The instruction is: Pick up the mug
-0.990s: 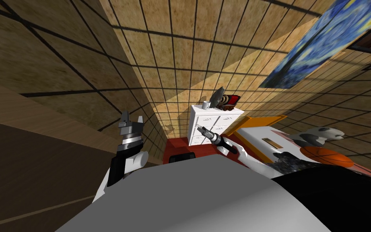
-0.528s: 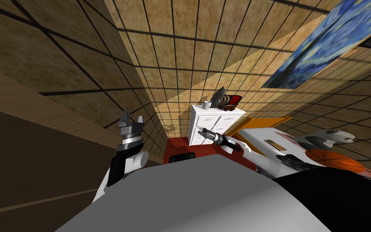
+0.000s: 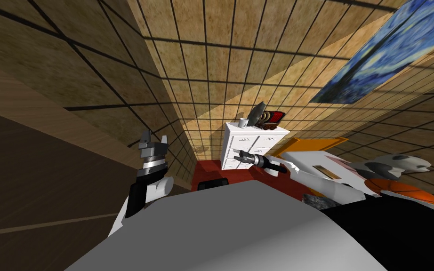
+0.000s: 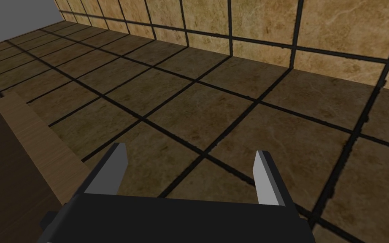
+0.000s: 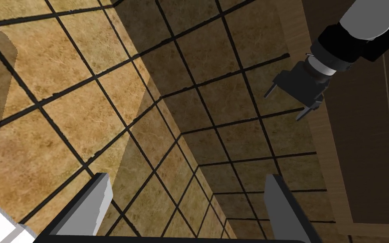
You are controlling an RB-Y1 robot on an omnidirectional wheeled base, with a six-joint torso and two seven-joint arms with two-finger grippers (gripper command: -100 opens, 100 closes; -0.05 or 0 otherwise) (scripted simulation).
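Observation:
A small white mug (image 3: 243, 123) stands on the left part of the top of a white chest of drawers (image 3: 246, 148) against the tiled wall, far ahead. My right gripper (image 3: 235, 153) is held out in front of the drawer fronts, below the mug and well short of it; its fingers (image 5: 101, 198) stand open with nothing between them. My left gripper (image 3: 153, 137) is raised off to the left, far from the mug, and its fingers (image 4: 113, 168) are open and empty. It is visible again as the left gripper (image 5: 293, 99) in the right wrist view.
Beside the mug lie a grey fan-shaped object (image 3: 257, 113) and a red-brown item (image 3: 272, 117). Right of the chest is a bed (image 3: 315, 167) with a black-and-white plush toy (image 3: 395, 164) and an orange ball (image 3: 402, 190). A brown wooden surface (image 3: 32, 188) runs along the left.
My right forearm has swung more level, and its gripper now points left. The whole head picture has drifted slightly, so my view turned a little. The left arm has stayed still.

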